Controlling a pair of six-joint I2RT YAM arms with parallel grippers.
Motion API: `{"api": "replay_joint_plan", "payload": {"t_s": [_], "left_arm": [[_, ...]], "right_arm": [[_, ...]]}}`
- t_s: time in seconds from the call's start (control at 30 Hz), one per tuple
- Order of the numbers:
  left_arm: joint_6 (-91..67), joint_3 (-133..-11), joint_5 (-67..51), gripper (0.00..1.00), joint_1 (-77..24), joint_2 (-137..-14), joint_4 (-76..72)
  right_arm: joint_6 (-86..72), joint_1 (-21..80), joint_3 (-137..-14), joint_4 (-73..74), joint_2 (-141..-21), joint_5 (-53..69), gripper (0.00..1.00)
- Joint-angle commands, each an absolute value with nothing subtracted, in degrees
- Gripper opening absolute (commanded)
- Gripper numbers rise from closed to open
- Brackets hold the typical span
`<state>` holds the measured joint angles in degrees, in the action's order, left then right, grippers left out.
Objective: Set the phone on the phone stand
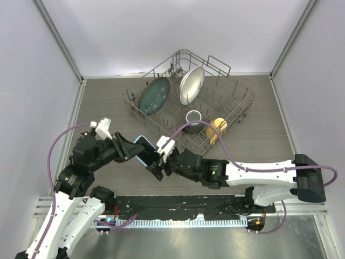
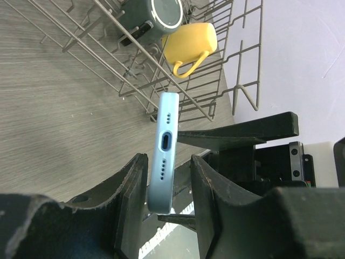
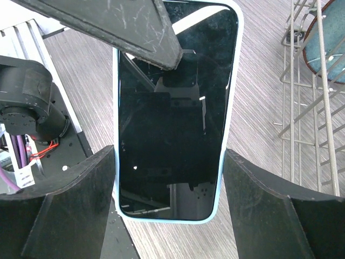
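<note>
The right pincer point(image 3: 168, 156) is clamped on the phone point(image 3: 172, 108). Its 2 fingers point(image 3: 70, 205) press the long edges of the light blue case, 1 on each side, near the end opposite the charging port. The phone hangs above the bench point(image 1: 102, 102) and does not touch it, with its glossy black screen facing the right wrist camera.

The left pincer point(image 2: 168, 161) reaches in from the opposite side and straddles the same phone across its thin dimension. In the left wrist view the phone stands edge-on between the 2 black pads point(image 2: 132, 205), with the charging port and speaker holes showing. 1 pad sits against, or almost against, the back of the case, while a narrow gap shows between the other pad and the phone. This pincer is therefore apart and is not yet gripping. From the right wrist camera, 1 left finger point(image 3: 118, 24) crosses the upper part of the screen.

Beyond the tips of both pincers, away from the arm bases, a wire dish rack point(image 1: 237, 102) stands on the bench. It holds a yellow mug point(image 2: 191, 43) and a grey cup point(image 2: 156, 16) at the end nearest the right arm, and a dark plate point(image 1: 153, 94) and a white plate point(image 1: 191, 83) on edge further back.
</note>
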<state>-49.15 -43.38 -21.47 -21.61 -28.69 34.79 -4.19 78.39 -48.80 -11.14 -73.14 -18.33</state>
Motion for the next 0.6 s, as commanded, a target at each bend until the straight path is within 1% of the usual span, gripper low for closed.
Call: {"api": "replay_joint_plan", "payload": {"t_s": [0.0,0.23,0.33,0.4,0.43,0.47,0.5,0.53,0.57], "left_arm": [[-46.3,-46.1,-21.0,0.40,-21.4,-28.8,35.7],[-45.9,-46.7,-20.8,0.37,-21.3,-29.6,35.9],[-45.2,-47.0,-21.0,0.33,-21.4,-30.1,36.4],[-44.6,-47.4,-20.7,0.23,-21.3,-30.1,36.6],[-44.4,-47.5,-20.3,0.15,-21.4,-30.0,36.6],[-44.2,-47.5,-20.0,0.00,-21.4,-29.4,36.6],[-44.1,-47.8,-19.8,0.00,-21.4,-29.1,36.6],[-43.7,-47.9,-19.0,0.00,-21.4,-28.5,36.7],[-43.3,-48.3,-18.2,0.00,-21.3,-27.3,37.3]], "right_arm": [[-3.5,78.9,-53.9,-15.1,-73.4,-20.6,0.01],[-3.3,79.3,-55.5,-14.8,-74.7,-20.2,0.01],[-3.3,79.5,-55.9,-14.8,-75.0,-19.9,0.01],[-3.3,79.5,-56.2,-14.5,-75.2,-19.4,0.01],[-3.3,79.7,-56.3,-14.4,-75.3,-19.4,0.01],[-3.3,79.6,-56.4,-14.2,-75.3,-19.2,0.01],[-3.3,79.6,-56.5,-12.7,-75.4,-19.5,0.01],[-3.4,79.6,-56.5,-11.8,-75.4,-20.1,0.09],[-3.8,79.6,-55.8,-11.3,-75.2,-21.0,0.36]]}}
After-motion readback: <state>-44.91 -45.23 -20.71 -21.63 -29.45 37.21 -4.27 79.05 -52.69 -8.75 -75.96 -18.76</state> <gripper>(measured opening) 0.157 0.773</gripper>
